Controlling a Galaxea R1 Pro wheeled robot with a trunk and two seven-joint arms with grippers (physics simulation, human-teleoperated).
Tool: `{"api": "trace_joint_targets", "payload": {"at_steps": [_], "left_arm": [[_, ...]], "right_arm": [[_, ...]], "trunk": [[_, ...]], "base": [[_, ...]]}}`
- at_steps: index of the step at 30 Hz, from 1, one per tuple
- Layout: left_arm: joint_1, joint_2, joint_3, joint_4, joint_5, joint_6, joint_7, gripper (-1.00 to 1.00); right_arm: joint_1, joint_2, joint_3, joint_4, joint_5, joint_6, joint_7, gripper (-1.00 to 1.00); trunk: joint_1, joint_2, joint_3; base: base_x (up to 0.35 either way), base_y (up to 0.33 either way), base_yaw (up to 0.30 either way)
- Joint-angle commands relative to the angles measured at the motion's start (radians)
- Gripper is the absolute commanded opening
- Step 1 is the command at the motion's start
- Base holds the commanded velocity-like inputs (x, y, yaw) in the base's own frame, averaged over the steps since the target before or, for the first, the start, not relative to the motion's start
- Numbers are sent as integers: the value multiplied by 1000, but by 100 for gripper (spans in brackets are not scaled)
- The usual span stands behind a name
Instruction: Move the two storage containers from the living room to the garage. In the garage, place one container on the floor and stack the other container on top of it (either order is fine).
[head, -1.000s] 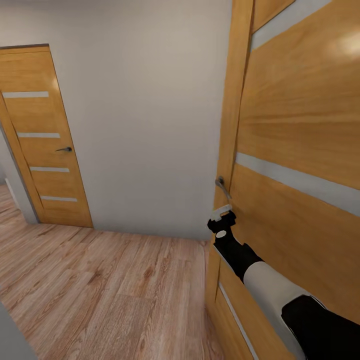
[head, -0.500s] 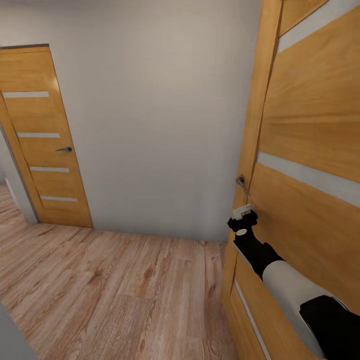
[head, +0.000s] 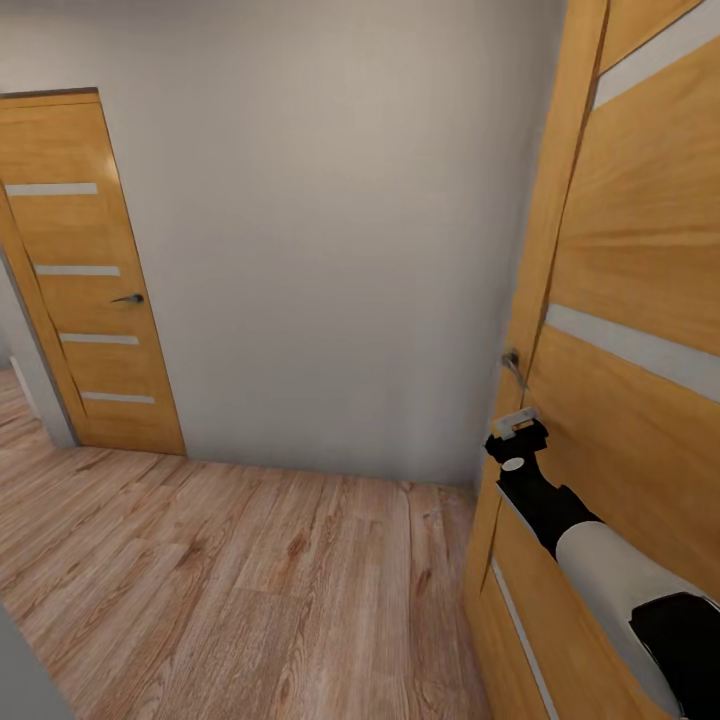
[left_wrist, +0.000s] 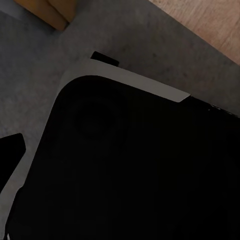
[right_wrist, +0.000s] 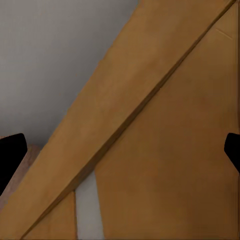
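Two wooden doors (head: 85, 270) (head: 640, 300), each with one metal handle (head: 128, 298) (head: 512, 365), and one pincer (head: 518, 424).

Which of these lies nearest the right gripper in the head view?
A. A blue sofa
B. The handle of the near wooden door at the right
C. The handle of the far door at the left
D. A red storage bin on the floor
B: the right gripper sits just below the metal handle of the near wooden door, while the far door stands across the plank floor.

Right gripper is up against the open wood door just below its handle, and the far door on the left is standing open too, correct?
Not quite. In the head view the far door is shut in its frame. The rest holds: the right gripper sits against the near door, just below its handle.
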Motion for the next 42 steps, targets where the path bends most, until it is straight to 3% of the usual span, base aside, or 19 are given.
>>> {"api": "trace_joint_targets", "payload": {"at_steps": [1,21,29,32,34,36,42], "left_arm": [[0,0,8,-1,1,-2,-2,100],[0,0,8,-1,0,-2,-7,100],[0,0,7,-1,0,-2,-7,100],[0,0,7,-1,0,-2,-7,100],[0,-1,7,-1,0,-2,-7,100],[0,-1,7,-1,0,-2,-7,100],[0,-1,6,-1,0,-2,-7,100]], "right_arm": [[-1,-5,0,0,12,12,-8,100],[-1,-102,-5,2,9,12,0,100],[-1,-109,-89,6,15,11,6,100],[-1,-115,-90,7,15,11,6,100],[-1,-138,-92,8,14,11,9,100],[-1,-143,-92,8,14,11,11,100],[-1,-139,-89,9,17,12,15,100]], "trunk": [[0,-1,-1],[0,-1,-1],[0,-1,-1],[0,-1,-1],[0,-1,-1],[0,-1,-1],[0,-1,-1]], "base": [[0,0,0],[0,0,0],[0,0,0],[0,0,0],[0,0,0],[0,0,0],[0,0,0]]}}
